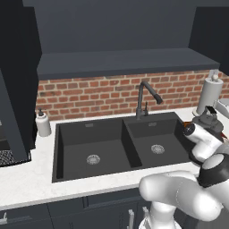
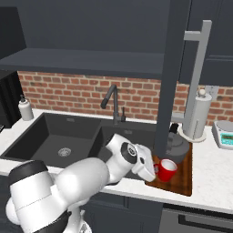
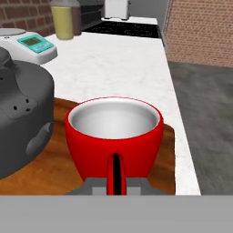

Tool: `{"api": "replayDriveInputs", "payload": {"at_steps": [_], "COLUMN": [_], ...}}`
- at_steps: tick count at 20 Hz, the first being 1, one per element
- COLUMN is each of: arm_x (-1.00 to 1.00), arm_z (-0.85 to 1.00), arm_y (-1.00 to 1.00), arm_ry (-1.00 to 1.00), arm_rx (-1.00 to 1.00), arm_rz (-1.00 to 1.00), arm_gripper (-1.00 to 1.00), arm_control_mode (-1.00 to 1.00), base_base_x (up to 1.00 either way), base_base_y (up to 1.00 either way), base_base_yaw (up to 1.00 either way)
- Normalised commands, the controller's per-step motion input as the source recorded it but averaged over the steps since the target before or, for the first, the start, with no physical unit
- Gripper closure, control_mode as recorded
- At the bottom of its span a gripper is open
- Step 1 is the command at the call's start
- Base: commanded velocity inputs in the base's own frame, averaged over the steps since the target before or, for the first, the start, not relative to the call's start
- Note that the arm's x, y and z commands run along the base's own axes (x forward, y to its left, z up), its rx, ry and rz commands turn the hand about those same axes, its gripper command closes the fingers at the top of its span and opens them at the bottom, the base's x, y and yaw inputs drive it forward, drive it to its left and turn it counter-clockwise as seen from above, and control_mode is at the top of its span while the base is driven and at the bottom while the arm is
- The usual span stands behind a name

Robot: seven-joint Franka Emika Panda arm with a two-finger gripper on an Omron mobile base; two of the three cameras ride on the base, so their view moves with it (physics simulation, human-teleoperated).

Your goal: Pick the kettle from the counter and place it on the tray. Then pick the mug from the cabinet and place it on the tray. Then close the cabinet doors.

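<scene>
Mug [image 2: 167,170] upright on tray [image 2: 181,184], long axis vertical, mouth up, white inside visible; handle points straight back at the gripper [image 2: 154,171] per hand view, i.e. toward sink side of the worktop [image 2: 214,173]. Mug sits near tray's front left corner, close to worktop front edge. Kettle [image 2: 175,146] also upright on tray, behind mug toward back edge, just beside it; contact betw. the two can't be told. Gripper level w/ mug, at its handle side; in hand view mug handle [image 3: 115,175] lies betw. the fingertips, but whether jaws pinch it or stand clear can't be told. Arm reaches fwd and rt from base, forearm low over front rim of sink [image 2: 54,141], wrist bent so hand points sideways along the worktop. Cabinet door [image 2: 170,73] stands open, edge-on above tray.
</scene>
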Motion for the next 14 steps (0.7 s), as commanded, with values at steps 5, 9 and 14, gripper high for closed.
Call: {"api": "replayDriveInputs", "payload": {"at_steps": [5, 9, 14], "arm_x": [0.13, 0.09, 0.05], "arm_z": [-0.12, -0.16, -0.15], "arm_y": [-0.13, -0.07, -0.06], "arm_ry": [0.00, 0.00, 0.00], "arm_rx": [0.00, 0.00, 0.00], "arm_rz": [0.00, 0.00, 0.00], "arm_gripper": [1.00, 1.00, 1.00], "arm_control_mode": [-1.00, -1.00, -1.00], "base_base_x": [0.00, 0.00, 0.00], "base_base_y": [0.00, 0.00, 0.00], "base_base_yaw": [0.00, 0.00, 0.00]}}
